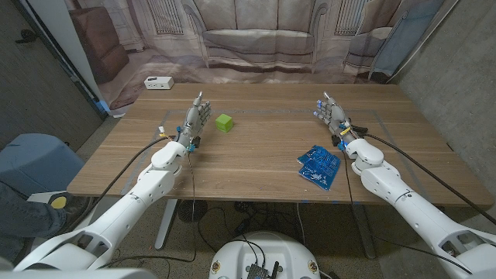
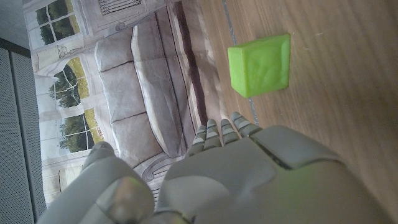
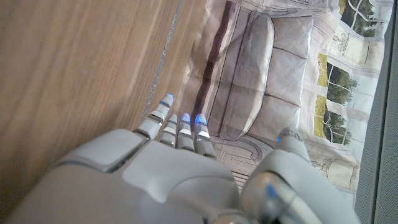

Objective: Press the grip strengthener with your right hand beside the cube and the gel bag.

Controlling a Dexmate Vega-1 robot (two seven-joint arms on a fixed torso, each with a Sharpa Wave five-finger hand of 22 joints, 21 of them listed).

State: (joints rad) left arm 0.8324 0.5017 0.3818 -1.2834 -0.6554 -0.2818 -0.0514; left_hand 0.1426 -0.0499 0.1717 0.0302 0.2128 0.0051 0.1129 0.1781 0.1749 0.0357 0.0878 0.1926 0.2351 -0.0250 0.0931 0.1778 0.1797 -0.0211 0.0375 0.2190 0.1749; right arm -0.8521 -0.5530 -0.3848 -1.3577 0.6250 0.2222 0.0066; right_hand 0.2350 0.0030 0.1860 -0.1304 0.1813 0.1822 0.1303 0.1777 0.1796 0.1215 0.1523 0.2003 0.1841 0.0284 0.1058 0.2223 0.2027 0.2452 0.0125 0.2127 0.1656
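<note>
Head view: green cube [image 1: 224,122] beside empty, spread left robot hand [image 1: 195,118]; right robot hand [image 1: 332,113] likewise empty.

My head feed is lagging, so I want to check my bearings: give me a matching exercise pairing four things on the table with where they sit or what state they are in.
Things:
1. small bright green cube
2. flat blue gel bag
3. left robot hand
4. right robot hand

Places or states:
A. on the wood close to the right forearm
B. empty, on the table's left half, beside the cube
C. empty, on the table's right half
D. just right of the left robot hand

Pairs: 1-D, 2-A, 3-B, 4-C
</note>
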